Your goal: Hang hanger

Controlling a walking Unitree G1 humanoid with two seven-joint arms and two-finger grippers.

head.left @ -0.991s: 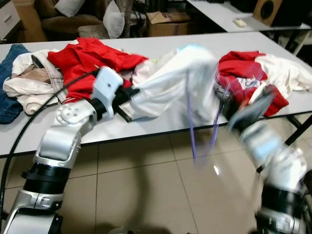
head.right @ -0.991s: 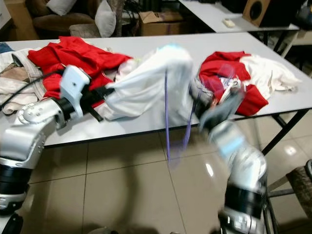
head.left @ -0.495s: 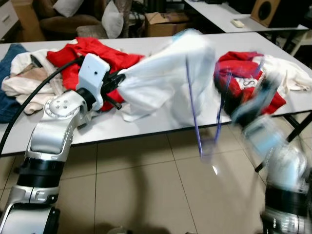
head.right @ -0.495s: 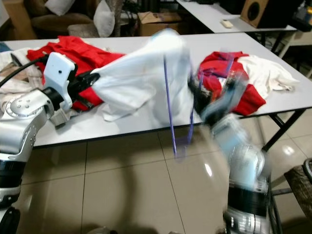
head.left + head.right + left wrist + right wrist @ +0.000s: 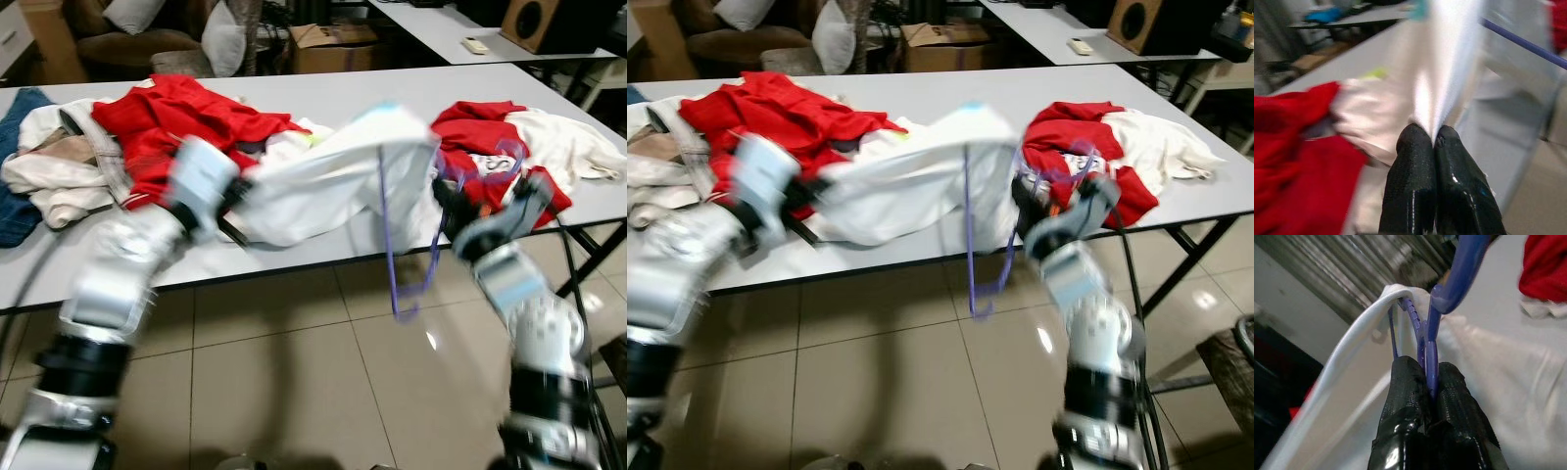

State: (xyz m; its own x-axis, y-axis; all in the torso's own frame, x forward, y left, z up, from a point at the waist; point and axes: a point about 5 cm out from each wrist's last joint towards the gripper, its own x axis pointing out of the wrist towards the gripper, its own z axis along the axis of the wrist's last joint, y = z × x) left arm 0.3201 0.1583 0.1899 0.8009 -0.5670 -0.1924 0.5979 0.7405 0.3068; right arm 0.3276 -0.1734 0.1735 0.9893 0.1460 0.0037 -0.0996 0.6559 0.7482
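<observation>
A white garment (image 5: 328, 176) is stretched between my two grippers above the front of the white table (image 5: 323, 83). My left gripper (image 5: 238, 194), blurred, is shut on one end of it; in the left wrist view the black fingertips (image 5: 1422, 147) pinch the white cloth (image 5: 1449, 73). A purple hanger (image 5: 397, 250) sits partly inside the garment, and its lower part dangles below the table's front edge. My right gripper (image 5: 446, 201) is shut on the hanger near its hook, and the right wrist view shows the purple hanger (image 5: 1432, 333) clamped between the fingers.
A red garment (image 5: 186, 117), cream clothes (image 5: 49, 166) and jeans (image 5: 12, 215) lie on the table's left part. Another red garment (image 5: 490, 132) and a cream one (image 5: 568, 142) lie on the right. Tiled floor (image 5: 294, 372) is below, and a second table with a speaker (image 5: 534, 22) stands behind.
The white garment and the hanger have stayed at about the same height. My left arm moved and is blurred; the right arm shifted slightly.
</observation>
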